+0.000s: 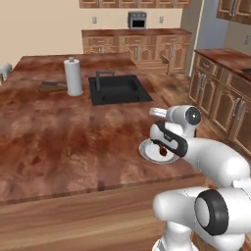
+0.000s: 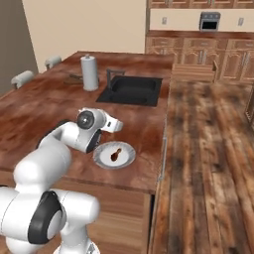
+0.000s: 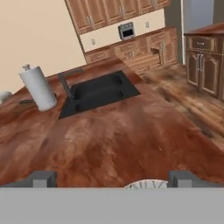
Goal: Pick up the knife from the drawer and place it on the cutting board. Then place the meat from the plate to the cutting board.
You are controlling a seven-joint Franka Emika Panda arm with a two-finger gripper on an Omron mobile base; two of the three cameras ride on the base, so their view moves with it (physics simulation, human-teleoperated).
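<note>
The gripper (image 3: 112,179) is open and holds nothing, above the plate (image 2: 127,159) near the counter edge. The meat (image 2: 116,155) lies on the plate. The cutting board (image 1: 51,87) w/ the knife (image 1: 54,84) is far, beside the paper towel roll (image 1: 73,76). Next, I think: tilt hand down, descend straight over the meat, close slowly.

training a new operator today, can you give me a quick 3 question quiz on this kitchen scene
1. True or false: the meat lies on the plate.
2. What stands just left of the sink? A) a kettle B) a paper towel roll C) a pan
3. Are the fingers of the hand spread apart or closed together?

Key: 1 true. 2 B. 3 spread apart, with nothing between them.
</note>
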